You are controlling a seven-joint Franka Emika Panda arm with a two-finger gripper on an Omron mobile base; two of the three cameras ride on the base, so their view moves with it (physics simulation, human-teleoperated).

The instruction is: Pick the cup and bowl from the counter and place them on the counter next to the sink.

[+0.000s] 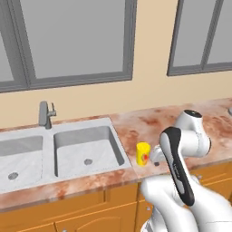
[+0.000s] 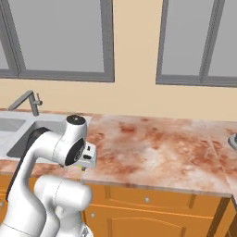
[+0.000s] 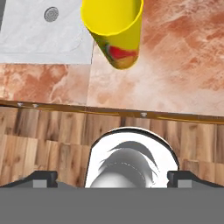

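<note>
Grey-framed windows sit in the cream wall above my marbled counter, which runs over orange cabinets. Set into it on the left I see the grey double sink, its faucet standing behind the divider between the basins. My white arm bends low over the counter's front edge, just right of the sink. From the left base view the yellow cup stands upright on the counter, just beside the sink's right rim and near the front edge, its red mark facing me. From the hand view the cup sits ahead of the gripper and apart from it — the two dark finger tips are spread wide with nothing between them. At the far right edge of the right base view a pale rounded shape rests on the counter — too cropped to identify
</note>
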